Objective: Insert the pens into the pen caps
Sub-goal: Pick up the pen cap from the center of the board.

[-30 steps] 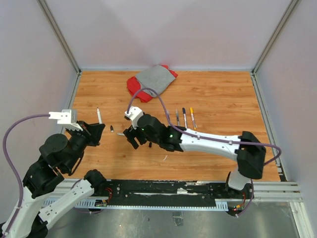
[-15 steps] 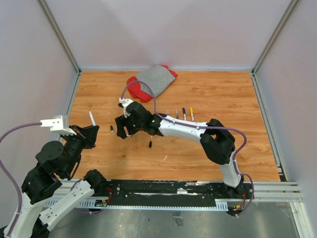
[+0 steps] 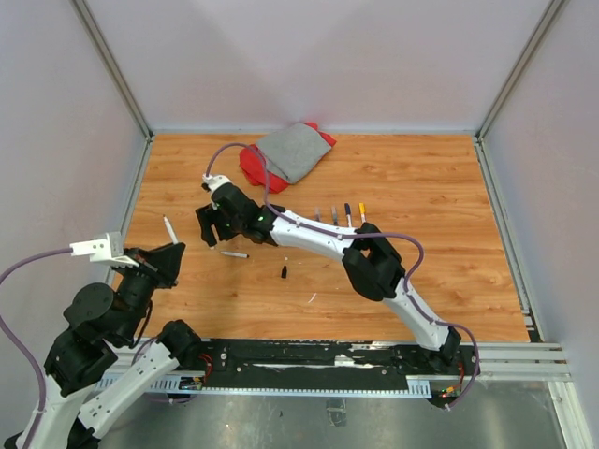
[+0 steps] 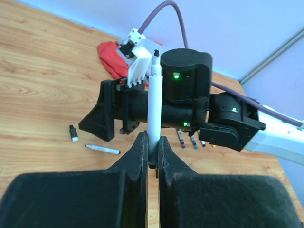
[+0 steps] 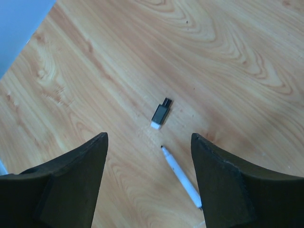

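My left gripper (image 4: 152, 142) is shut on the lower end of a white pen (image 4: 153, 107) that stands upright, dark tip on top; in the top view this pen (image 3: 168, 227) is at the left of the table. My right gripper (image 5: 148, 137) hangs open over a black pen cap (image 5: 160, 114) with a white end and over a loose white pen (image 5: 180, 178), touching neither. That loose pen (image 3: 234, 253) lies just right of my right gripper (image 3: 211, 227). A second dark cap (image 3: 284, 272) lies near the middle. More pens (image 3: 348, 213) lie in a row at centre right, partly behind the right arm.
A grey cloth (image 3: 295, 150) lies over a red cloth (image 3: 251, 164) at the back of the wooden table (image 3: 421, 187). A small white scrap (image 3: 312, 298) lies toward the near edge. The right arm stretches across the table's middle. Walls close in both sides.
The right arm has swung left and farther back, its open gripper now over the cap and the loose pen. The left gripper, still holding its pen, has drawn back toward the near left.
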